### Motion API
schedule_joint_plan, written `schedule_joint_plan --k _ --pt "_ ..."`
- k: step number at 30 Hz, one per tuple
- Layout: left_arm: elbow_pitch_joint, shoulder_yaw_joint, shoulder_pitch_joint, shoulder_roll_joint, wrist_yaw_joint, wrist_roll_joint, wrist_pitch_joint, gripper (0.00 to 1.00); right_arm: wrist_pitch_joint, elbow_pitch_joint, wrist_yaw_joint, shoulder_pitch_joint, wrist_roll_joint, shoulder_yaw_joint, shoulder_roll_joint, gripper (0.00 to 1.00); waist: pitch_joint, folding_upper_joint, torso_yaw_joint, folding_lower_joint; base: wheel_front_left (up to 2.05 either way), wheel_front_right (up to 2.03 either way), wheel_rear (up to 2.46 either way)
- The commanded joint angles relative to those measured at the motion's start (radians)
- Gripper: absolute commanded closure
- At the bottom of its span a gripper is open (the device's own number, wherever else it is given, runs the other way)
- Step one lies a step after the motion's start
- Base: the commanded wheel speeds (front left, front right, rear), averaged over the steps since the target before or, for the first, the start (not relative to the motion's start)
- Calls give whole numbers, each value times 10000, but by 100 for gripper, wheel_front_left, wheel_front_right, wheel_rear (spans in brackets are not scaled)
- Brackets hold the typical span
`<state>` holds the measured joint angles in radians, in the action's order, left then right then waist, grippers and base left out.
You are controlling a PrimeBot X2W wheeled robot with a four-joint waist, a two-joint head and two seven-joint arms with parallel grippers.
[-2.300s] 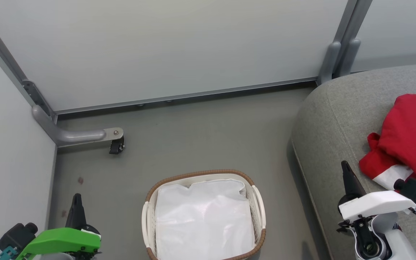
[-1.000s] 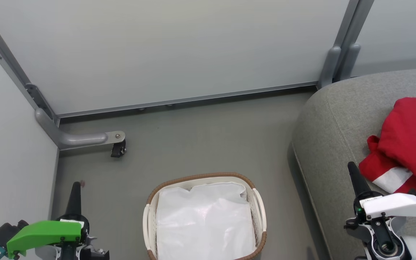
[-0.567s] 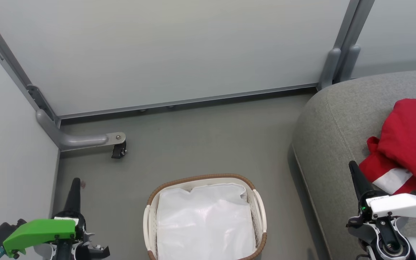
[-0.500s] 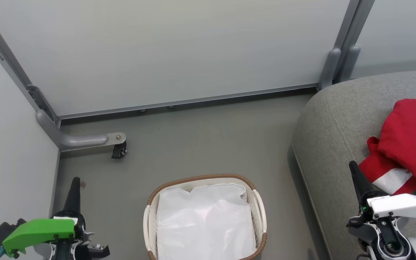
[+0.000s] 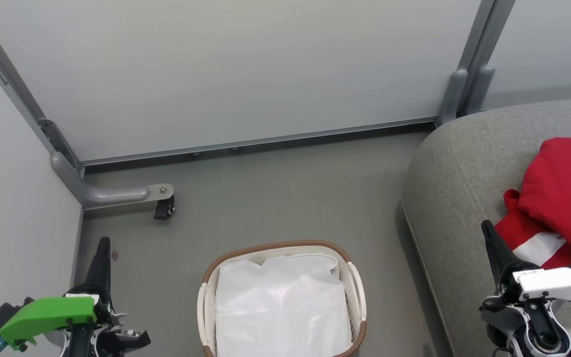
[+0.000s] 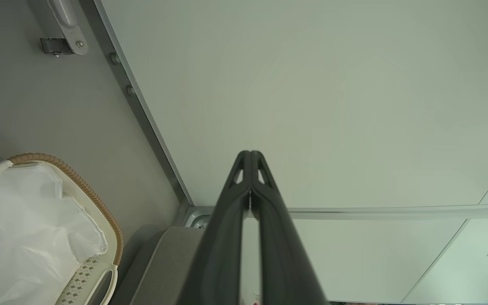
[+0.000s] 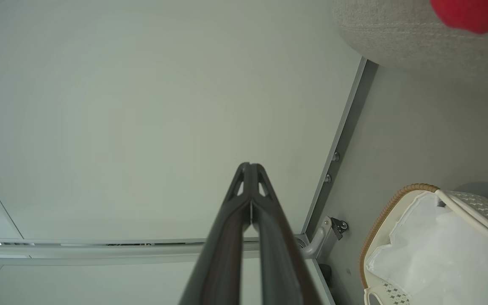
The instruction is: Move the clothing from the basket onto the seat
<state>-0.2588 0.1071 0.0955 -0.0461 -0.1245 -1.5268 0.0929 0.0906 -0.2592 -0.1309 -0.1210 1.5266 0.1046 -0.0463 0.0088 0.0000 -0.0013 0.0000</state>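
Head view: bright red soft clothing [image 5: 563, 188] with a white panel lies on the large grey fabric-upholstered seat [image 5: 454, 168] at 3 o'clock. The white perforated plastic basket [image 5: 275, 245] with a brown woven rim stands on the floor [image 5: 265, 188] at 6 o'clock, showing its white fabric liner [image 5: 280, 307]. Left pincer [image 5: 102, 248] at 8 o'clock, right pincer [image 5: 488, 233] at 4 o'clock.

Left wrist view: left pincer pressed together, pinching nothing; basket at 8 o'clock.

Right wrist view: right pincer pressed together, pinching nothing; basket at 4 o'clock, clothing at 1 o'clock.

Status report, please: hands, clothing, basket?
Left hand shut, empty. Right hand shut, empty. Red clothing lies on the seat; basket holds its white liner. No obstacle seen.
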Motion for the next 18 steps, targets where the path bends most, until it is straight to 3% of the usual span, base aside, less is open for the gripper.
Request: schedule_joint_plan --k 1,18 --pt "86 57 174 -68 -78 -230 55 100 73 80 3 129 215 42 -62 100 -7 0 2 0 0 0 0" --pt "150 91 184 -71 -94 -876 251 100 263 171 3 188 879 117 -68 100 -58 0 13 0 0 0 0"
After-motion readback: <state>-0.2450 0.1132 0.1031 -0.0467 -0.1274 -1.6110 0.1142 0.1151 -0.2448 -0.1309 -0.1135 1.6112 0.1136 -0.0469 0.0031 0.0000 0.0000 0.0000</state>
